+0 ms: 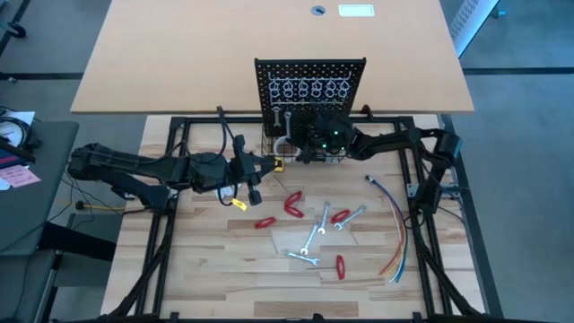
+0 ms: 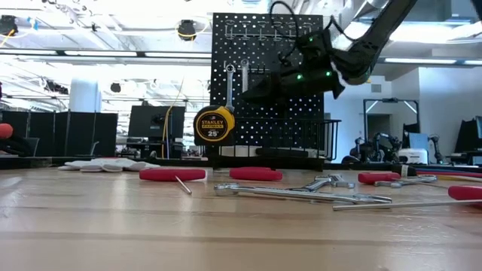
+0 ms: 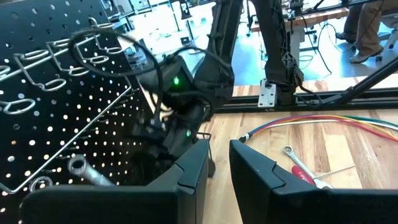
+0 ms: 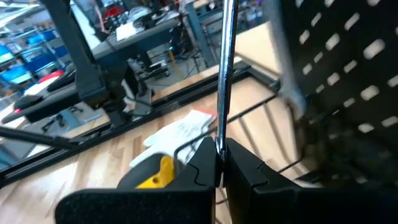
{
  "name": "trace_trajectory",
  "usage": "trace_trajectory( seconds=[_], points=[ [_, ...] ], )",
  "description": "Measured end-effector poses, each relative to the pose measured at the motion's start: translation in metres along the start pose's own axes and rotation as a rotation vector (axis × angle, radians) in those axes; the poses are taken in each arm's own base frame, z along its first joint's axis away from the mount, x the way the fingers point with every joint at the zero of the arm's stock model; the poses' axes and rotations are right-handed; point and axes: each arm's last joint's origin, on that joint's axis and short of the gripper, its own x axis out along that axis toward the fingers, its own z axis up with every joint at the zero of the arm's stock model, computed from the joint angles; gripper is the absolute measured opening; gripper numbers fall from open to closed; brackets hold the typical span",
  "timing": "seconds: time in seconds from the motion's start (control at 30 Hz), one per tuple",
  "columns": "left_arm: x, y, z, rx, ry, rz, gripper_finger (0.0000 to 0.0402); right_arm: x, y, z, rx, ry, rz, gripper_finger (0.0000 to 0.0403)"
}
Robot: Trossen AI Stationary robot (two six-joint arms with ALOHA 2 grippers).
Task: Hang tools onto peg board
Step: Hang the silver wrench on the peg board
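The peg board (image 1: 309, 76) stands upright at the 12 o'clock edge of the wooden table (image 1: 215, 269), with a row of pale ring hooks (image 1: 309, 89) across its upper face and a black wire basket (image 2: 301, 135) at its base. One silver wrench hangs on the board. A yellow tape measure (image 2: 214, 125) at the board's foot reads "STANLEY" and "25'".

The right gripper (image 4: 219, 163) is raised against the board — its fingers are clamped tight on a slim silver wrench (image 4: 225, 68) that stands upright between them, close to the perforated face. The right arm reaches in from 3 o'clock, a green light showing at its wrist.

The left gripper (image 1: 262, 169) lies level near the board's base, arm extended from 9 o'clock; its fingers stand slightly apart with nothing between them.

Remaining tools (image 1: 314, 235) — wrenches and red-handled pieces — lie scattered at table centre. A bundle of coloured wires (image 1: 397, 233) curves at 4 o'clock. A white glove (image 2: 105, 164) lies flat near the tape measure.
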Motion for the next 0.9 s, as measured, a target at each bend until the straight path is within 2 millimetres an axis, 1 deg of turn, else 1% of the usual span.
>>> trace_trajectory(
  seconds=[0.1, 0.23, 0.47, 0.67, 0.9],
  points=[
    [0.000, 0.000, 0.000, -0.005, 0.000, 0.000, 0.0063, 0.008, -0.003, -0.004, 0.007, 0.022, 0.028, 0.0016],
    [0.000, 0.000, 0.000, -0.008, 0.001, -0.002, 0.0063, 0.010, 0.002, 0.000, 0.000, 0.016, 0.057, 0.0016],
    [0.000, -0.001, 0.000, -0.011, 0.005, -0.004, 0.0063, 0.002, 0.006, 0.011, -0.007, 0.022, 0.074, 0.0016],
    [0.000, -0.001, 0.000, -0.013, 0.004, -0.004, 0.0063, 0.000, -0.001, 0.011, -0.002, 0.027, 0.055, 0.0016],
    [0.000, -0.001, 0.000, -0.013, 0.004, -0.005, 0.0063, -0.005, -0.014, 0.012, 0.016, 0.042, 0.018, 0.0016]
  ],
)
